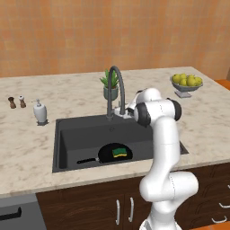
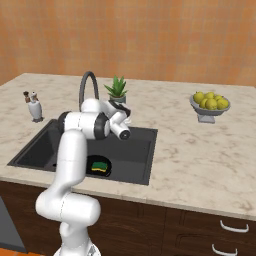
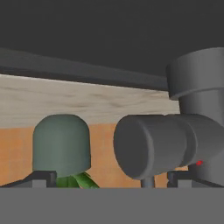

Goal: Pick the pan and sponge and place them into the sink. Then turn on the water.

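At the dark grey gooseneck faucet (image 1: pixel 115 90), gripper (image 1: pixel 127 110) near its stiff, smooth lever (image 3: pixel 153 146); push the end. Jaws' opening: cannot tell.

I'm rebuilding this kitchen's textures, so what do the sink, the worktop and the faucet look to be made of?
The sink: matte dark grey, evenly flat with no gleam, perhaps composite or coated metal.
The worktop: beige stone, likely marble, judging by its mottled veining.
The faucet: dark grey, smooth, probably painted or brushed metal; its handle looks softly shaded in the hand view.
All rendered, so these are guesses.
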